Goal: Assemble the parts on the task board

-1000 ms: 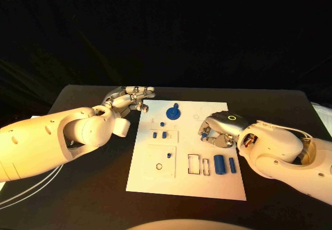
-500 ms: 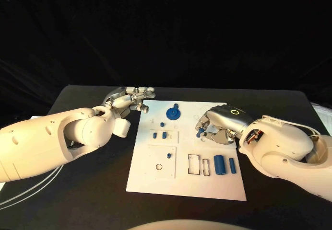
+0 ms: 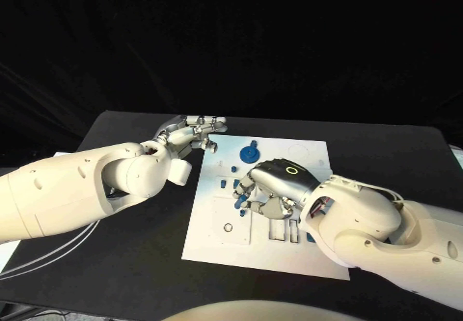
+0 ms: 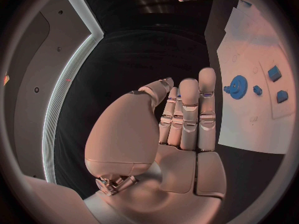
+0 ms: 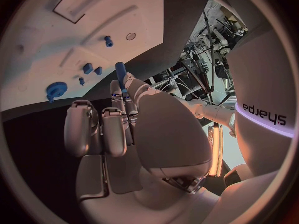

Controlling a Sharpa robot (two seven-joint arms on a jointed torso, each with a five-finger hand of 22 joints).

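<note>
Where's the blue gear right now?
In the head view the blue gear sits at the far end of the task board, between the left hand and the right hand.

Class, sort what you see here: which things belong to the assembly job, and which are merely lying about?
Job: task board; blue gear; small blue blocks; blue peg, held by the right hand.
Lying about: white cables; black table.
</note>
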